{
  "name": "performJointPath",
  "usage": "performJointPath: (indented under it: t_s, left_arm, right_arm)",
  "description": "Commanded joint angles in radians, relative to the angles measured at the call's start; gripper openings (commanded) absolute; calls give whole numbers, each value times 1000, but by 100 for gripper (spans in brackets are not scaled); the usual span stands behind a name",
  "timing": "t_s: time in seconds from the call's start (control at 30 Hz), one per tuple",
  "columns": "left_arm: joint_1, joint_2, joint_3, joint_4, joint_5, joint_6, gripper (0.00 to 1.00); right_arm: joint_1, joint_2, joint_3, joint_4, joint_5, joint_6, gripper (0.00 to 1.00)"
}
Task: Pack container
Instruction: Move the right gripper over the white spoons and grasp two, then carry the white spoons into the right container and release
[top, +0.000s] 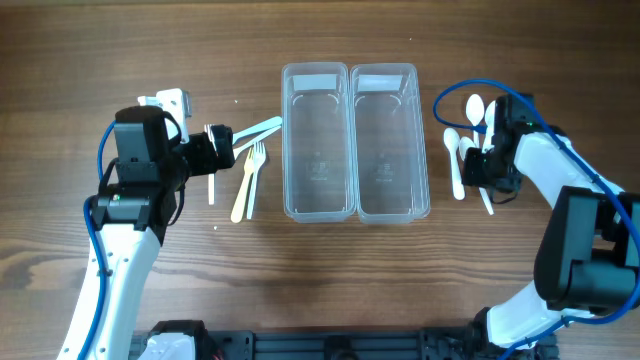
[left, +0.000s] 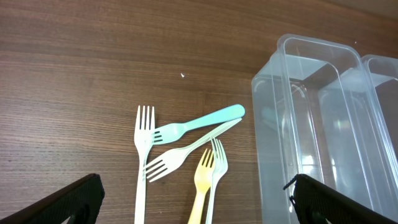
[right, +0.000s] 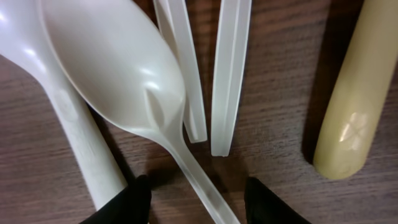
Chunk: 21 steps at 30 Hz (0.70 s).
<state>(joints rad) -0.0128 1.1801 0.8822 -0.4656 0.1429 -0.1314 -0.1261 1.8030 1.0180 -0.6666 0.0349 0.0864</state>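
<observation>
Spoon to grasp: white plastic spoon (right: 112, 68), flat on brown wooden table (top: 400, 280), to the right of both containers; bowl pointing away from the jaws, thin handle running back between them.
Right gripper (right: 199, 202): low over that handle, jaws apart, one dark finger on either side; probably not touching the handle, though hard to tell this close.
Long axis: slanted across the jaw gap in the wrist view, not square to the closing line.
Nearer arm: right, by far.
Crowding: second white spoon (right: 68, 124) partly under the first; two white ribbed handle ends (right: 214, 74) just beside the bowl; pale yellow handle (right: 354, 93) near, on the other side.
Destination: two clear rectangular plastic containers (top: 390, 150), side by side, both empty.
Left gripper (left: 199, 202): above a loose heap of plastic forks (left: 180, 146), jaws wide apart, holding nothing.
Way in: nothing between the spoons and the nearer container.
</observation>
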Motion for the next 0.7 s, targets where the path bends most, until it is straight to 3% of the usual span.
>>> performJointPath:
  t_s: [0.0, 0.07, 0.43, 0.67]
  left_arm:
    - [5, 2, 21, 0, -6, 23, 100]
    - [5, 2, 21, 0, -6, 23, 100]
    - [5, 2, 21, 0, -6, 23, 100]
    - [5, 2, 21, 0, -6, 23, 100]
  right_arm:
    - [-1, 23, -42, 38, 21, 29, 48]
    - [-1, 23, -63, 58, 21, 48, 45]
    - [0, 22, -64, 47, 17, 75, 5]
    - [0, -3, -44, 34, -53, 103, 4]
